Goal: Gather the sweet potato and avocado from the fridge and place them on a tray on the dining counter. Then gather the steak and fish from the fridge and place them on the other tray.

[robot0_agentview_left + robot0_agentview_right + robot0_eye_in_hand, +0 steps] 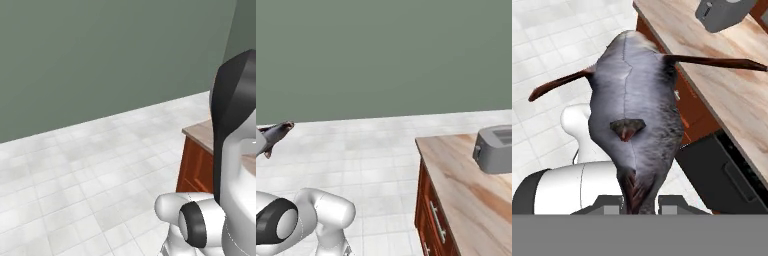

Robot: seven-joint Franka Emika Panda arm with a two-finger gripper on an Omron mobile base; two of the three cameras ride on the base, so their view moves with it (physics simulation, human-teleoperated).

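My gripper [641,202] is shut on the fish [634,105], a grey fish with dark red-brown fins that hangs right in front of the hand camera. In the right base view the fish [276,133] pokes in at the left edge, above the floor. The dining counter [466,175], with a beige streaked top and a red-brown wood front, stands to the right; its corner [199,133] also appears in the left base view. The fridge, both trays, the sweet potato, avocado and steak are out of view.
A grey toaster [495,148] stands on the counter top, and a drawer handle [437,221] runs along its front. White tiled floor [85,170] stretches to a plain green wall [381,55]. A dark panel [722,175] sits under the counter's edge.
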